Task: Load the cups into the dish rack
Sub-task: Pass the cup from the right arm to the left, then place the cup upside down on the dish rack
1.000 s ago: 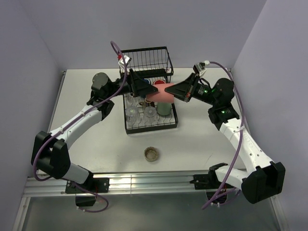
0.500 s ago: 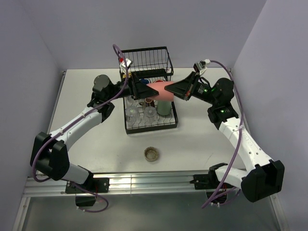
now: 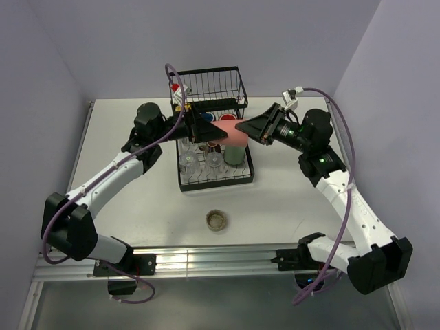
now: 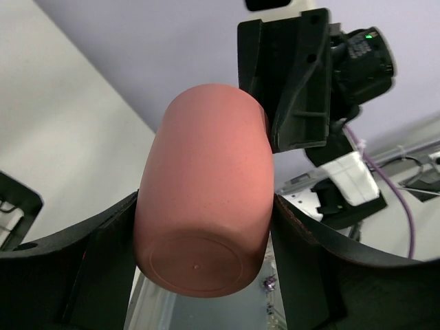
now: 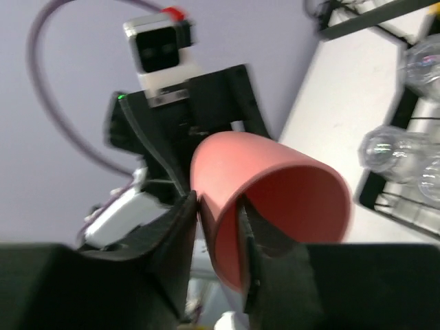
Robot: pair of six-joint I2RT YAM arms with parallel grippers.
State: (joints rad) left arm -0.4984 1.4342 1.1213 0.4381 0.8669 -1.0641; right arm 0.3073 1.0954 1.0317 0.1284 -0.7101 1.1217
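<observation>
Above the dish rack point(image 3: 216, 185) it's jammed: left gripper point(image 3: 206, 128) and right gripper point(image 3: 242, 128) meet at the pink tumbler point(image 3: 230, 135). Clear glasses point(image 3: 199, 162) and a green tumbler point(image 3: 234, 156) crowd its near half. Open table point(image 3: 278, 206) either side of it; brownish glass point(image 3: 216, 220) out front.

Both our arms, left arm point(image 3: 113, 172) and right arm point(image 3: 344, 196), stretch inward, grippers nose to nose. Our left gripper point(image 3: 208, 129) clamps the pink tumbler point(image 3: 230, 134) by its sides; our right gripper point(image 3: 242, 128) straddles its rim, jaws slightly parted.
</observation>
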